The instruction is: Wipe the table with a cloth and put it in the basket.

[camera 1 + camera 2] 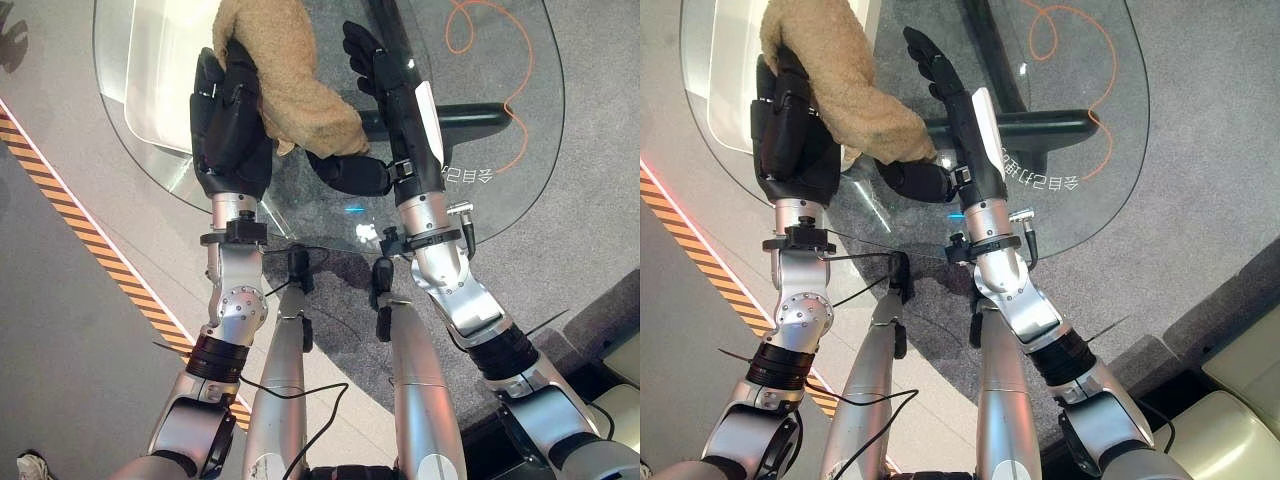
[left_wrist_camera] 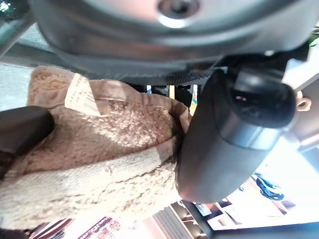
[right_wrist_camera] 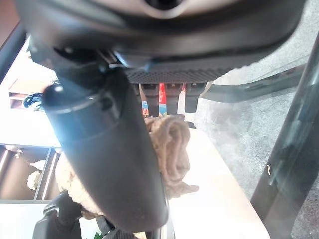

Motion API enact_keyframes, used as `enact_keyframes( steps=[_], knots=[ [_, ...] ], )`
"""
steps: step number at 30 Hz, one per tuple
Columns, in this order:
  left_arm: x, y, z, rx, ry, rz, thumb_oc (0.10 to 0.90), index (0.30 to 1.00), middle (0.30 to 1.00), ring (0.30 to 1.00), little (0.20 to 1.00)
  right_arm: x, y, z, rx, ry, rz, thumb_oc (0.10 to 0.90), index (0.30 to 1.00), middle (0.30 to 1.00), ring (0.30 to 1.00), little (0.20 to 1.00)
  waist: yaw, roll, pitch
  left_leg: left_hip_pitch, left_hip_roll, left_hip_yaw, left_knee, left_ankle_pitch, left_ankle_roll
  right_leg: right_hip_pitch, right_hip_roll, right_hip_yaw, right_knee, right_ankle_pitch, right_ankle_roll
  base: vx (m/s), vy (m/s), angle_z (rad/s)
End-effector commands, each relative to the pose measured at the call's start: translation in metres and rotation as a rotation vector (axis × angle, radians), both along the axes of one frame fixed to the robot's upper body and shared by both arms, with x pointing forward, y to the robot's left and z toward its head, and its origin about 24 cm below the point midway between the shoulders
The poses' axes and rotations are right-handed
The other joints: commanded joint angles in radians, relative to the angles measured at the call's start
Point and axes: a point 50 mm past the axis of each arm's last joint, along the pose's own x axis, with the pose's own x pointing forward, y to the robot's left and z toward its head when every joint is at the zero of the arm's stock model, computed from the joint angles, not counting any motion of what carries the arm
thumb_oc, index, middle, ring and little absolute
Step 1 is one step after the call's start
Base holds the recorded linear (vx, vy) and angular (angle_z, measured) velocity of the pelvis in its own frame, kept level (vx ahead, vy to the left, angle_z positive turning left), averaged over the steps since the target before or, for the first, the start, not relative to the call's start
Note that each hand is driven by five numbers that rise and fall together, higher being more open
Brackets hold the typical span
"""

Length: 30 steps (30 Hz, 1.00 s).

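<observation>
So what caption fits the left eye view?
Left hand grips a tan cloth over the glass table, right hand open alongside.

White characters (image 1: 468,177) on the glass table (image 1: 530,60), near its front edge — unreadable; the tag (image 2: 79,94) on the cloth (image 2: 99,164) — likewise.

My left hand (image 1: 232,125) is dark matt plastic, my right hand (image 1: 385,95) likewise. The cloth (image 1: 285,85) is tan, fuzzy terry. The table (image 1: 500,60) is clear, glossy glass; the floor (image 1: 70,330) looks matt grey.
</observation>
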Motion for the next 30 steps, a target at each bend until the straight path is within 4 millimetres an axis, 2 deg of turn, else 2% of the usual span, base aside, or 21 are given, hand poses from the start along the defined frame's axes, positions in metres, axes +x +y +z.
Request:
enact_keyframes(
  steps=[1, 16, 30],
  knots=[
    [-0.041, 0.011, 0.072, -0.059, -0.435, 0.091, 0.1, 0.3, 0.3, 0.3, 0.2, -0.021, 0.001, 0.052, 0.13, -0.26, 0.055, 0.8, 0.9, 0.9, 0.9, 0.9, 0.015, -0.013, -0.027, 0.046, -0.082, 0.068, 0.09, -0.138, 0.081, 0.071, 0.085, 0.014, -0.162, 0.078, 0.028, 0.0, 0.0, 0.0],
    [-0.039, 0.019, 0.077, -0.071, -0.447, 0.167, 0.1, 0.3, 0.3, 0.3, 0.2, -0.01, -0.01, 0.046, 0.127, -0.258, -0.065, 0.8, 0.9, 0.9, 0.9, 0.9, 0.011, -0.013, -0.027, 0.05, -0.08, 0.069, 0.095, -0.142, 0.078, 0.076, 0.086, 0.018, -0.158, 0.073, 0.026, 0.0, 0.0, 0.0],
    [-0.037, 0.032, 0.079, -0.087, -0.443, 0.241, 0.1, 0.3, 0.3, 0.3, 0.2, 0.007, -0.051, 0.032, 0.216, -0.239, -0.345, 0.8, 0.9, 0.9, 0.9, 0.9, 0.0, -0.013, -0.027, 0.06, -0.076, 0.071, 0.097, -0.151, 0.077, 0.082, 0.085, 0.023, -0.155, 0.07, 0.029, 0.0, 0.0, 0.0]
  ],
)
